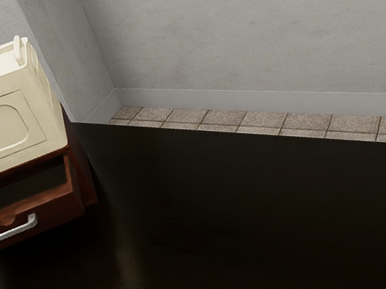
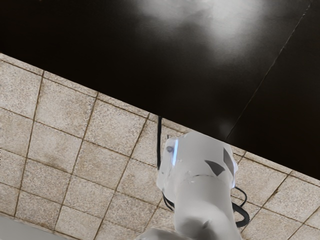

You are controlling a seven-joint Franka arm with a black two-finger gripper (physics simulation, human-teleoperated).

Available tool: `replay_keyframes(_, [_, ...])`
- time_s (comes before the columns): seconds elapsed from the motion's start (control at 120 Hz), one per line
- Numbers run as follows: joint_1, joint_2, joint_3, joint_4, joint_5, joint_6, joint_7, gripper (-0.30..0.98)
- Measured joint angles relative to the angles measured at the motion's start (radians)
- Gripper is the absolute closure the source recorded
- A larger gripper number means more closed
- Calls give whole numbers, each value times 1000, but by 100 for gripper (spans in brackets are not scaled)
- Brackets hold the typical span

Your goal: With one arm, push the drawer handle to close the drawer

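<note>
Approach, likely; next, push the silver bar handle (image 1: 11,233) of the open red-brown wooden drawer (image 1: 56,209) inward; claw's opening and hold I cannot tell.

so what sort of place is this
Probably a plain indoor room, perhaps a test space for robots: a glossy black table stands above a speckled beige tiled floor, a bare grey wall rises beyond it, and a white robot arm shows at the table's edge.
</note>
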Motion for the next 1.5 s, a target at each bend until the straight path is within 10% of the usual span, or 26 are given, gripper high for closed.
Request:
replay_keyframes(0.35, [-26,-28,-166,132,-3,390,-39,3])
replay_keyframes(0.658, [15,-129,-159,-162,-19,439,-73,49])
replay_keyframes(1.5, [247,-286,-193,-944,-83,880,-366,78])
